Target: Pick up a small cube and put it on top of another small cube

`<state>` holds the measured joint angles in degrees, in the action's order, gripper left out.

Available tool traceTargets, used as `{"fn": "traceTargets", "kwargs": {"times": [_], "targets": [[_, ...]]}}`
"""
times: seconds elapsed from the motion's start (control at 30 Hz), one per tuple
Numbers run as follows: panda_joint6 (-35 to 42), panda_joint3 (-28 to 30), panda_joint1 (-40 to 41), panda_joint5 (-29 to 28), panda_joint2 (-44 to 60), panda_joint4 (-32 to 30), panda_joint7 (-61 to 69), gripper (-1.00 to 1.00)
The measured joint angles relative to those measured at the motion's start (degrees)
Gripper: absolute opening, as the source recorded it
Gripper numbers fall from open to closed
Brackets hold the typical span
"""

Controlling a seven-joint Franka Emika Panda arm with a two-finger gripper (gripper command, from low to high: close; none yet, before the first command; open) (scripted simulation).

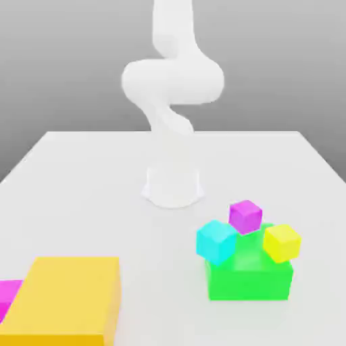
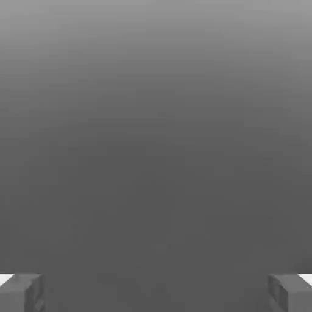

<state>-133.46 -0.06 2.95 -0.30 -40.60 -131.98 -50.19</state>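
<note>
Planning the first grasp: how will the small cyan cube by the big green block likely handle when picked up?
The small cyan cube looks rigid, given its crisp edges. Its flat faces suggest it won't roll, though its tilted look hints it might tip if nudged.

The white robot arm (image 1: 173, 81) stands upright on its base (image 1: 173, 188), its bulky joint section (image 1: 173, 81) directly above that base, with a narrower link between them and another link rising higher over the base. The gripper (image 2: 156, 294) is open, its two fingers (image 2: 21, 294) well apart.
</note>
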Motion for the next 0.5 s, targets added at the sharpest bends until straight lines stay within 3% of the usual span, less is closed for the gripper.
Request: {"fn": "traceTargets", "kwargs": {"times": [0.5], "targets": [[-10.1, 3.4, 14.2, -1.8, 31.5, -1.2, -26.2, 0.0]]}}
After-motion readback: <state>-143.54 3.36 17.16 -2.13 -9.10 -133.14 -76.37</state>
